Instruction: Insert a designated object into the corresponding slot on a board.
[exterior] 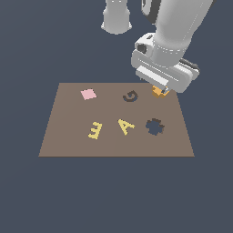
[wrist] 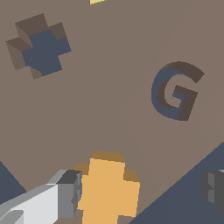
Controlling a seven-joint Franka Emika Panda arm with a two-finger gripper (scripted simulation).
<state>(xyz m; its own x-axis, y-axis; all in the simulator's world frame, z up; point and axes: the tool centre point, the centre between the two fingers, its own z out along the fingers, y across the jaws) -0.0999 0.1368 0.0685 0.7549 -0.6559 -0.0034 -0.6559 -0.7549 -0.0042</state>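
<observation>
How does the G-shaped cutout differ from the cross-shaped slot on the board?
The G cutout is a letter outline; the slot is a lobed cross. In the exterior view, the G cutout sits in the far row by the gripper and orange piece; the slot lies in the near row beside the yellow A. Both are dark, empty recesses in the board.

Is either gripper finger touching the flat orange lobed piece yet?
Cannot tell. In the wrist view one grey finger sits flush beside the flat orange lobed piece with no visible gap, while the other finger stands clearly apart.
</observation>
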